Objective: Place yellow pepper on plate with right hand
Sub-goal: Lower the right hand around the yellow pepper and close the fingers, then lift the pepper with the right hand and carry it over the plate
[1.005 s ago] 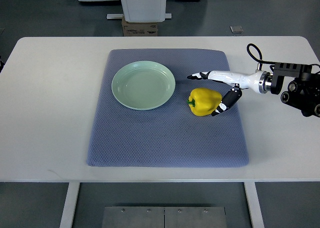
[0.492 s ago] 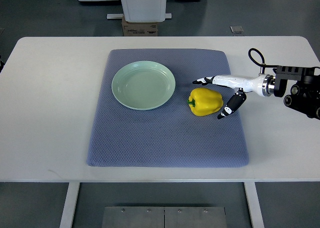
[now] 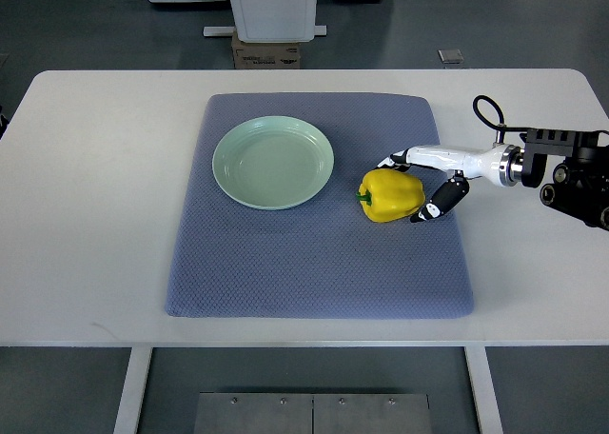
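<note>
Reaching to grasp, nothing held yet.
The yellow pepper (image 3: 390, 195) lies on the grey mat (image 3: 314, 263); the right hand (image 3: 420, 183) brackets it, fingers spread, needing to close, then lift toward the green plate (image 3: 273, 162) beyond.

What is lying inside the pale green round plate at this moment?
Nothing: the pale green round plate shows only its bare inside. The yellow bell pepper lies beside it on the grey-blue textured mat. The mat under the plate is covered.

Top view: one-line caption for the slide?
Right hand open around the yellow bell pepper on the blue-grey mat, beside the empty pale green plate.
</note>
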You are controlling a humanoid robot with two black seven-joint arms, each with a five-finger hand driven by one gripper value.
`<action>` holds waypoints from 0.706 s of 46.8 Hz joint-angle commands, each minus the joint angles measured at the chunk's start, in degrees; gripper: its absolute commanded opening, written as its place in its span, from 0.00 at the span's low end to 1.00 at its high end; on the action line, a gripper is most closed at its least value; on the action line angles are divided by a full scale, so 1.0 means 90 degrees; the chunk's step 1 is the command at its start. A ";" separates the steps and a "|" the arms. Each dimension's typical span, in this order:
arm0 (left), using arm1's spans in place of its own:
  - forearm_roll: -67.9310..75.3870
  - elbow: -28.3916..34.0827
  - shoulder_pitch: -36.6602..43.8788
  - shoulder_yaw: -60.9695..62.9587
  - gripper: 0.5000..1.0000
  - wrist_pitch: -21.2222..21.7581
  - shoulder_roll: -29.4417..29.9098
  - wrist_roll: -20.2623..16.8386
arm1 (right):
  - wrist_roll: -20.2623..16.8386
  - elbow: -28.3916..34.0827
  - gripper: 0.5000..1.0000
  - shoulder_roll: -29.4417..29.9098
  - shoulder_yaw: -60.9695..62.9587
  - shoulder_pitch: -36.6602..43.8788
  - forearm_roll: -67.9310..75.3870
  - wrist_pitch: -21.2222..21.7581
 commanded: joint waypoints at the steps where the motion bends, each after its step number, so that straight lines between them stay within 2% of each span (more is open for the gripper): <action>1: 0.0000 0.0000 0.0000 0.0000 1.00 0.0000 0.0000 0.0000 | 0.0000 0.0004 0.60 0.0000 0.0005 0.0035 0.0009 0.0010; 4: 0.0000 0.0000 0.0000 0.0000 1.00 0.0000 0.0000 0.0000 | 0.0000 0.0004 0.53 0.0000 0.0005 0.0045 0.0009 0.0010; 8: 0.0000 0.0000 0.0000 0.0000 1.00 0.0000 0.0000 0.0000 | 0.0000 0.0004 0.39 0.0000 0.0006 0.0035 0.0009 0.0010; 12: 0.0000 0.0000 0.0000 0.0000 1.00 0.0000 0.0000 0.0000 | 0.0000 0.0004 0.22 0.0020 0.0015 0.0035 0.0009 0.0010; 16: 0.0000 0.0000 0.0000 0.0000 1.00 0.0000 0.0000 0.0000 | 0.0000 -0.0006 0.00 0.0020 0.0015 0.0025 0.0009 0.0020; 33: 0.0000 0.0000 0.0000 0.0000 1.00 0.0000 0.0000 0.0000 | 0.0000 -0.0016 0.00 0.0049 0.0064 0.0054 0.0048 0.0117</action>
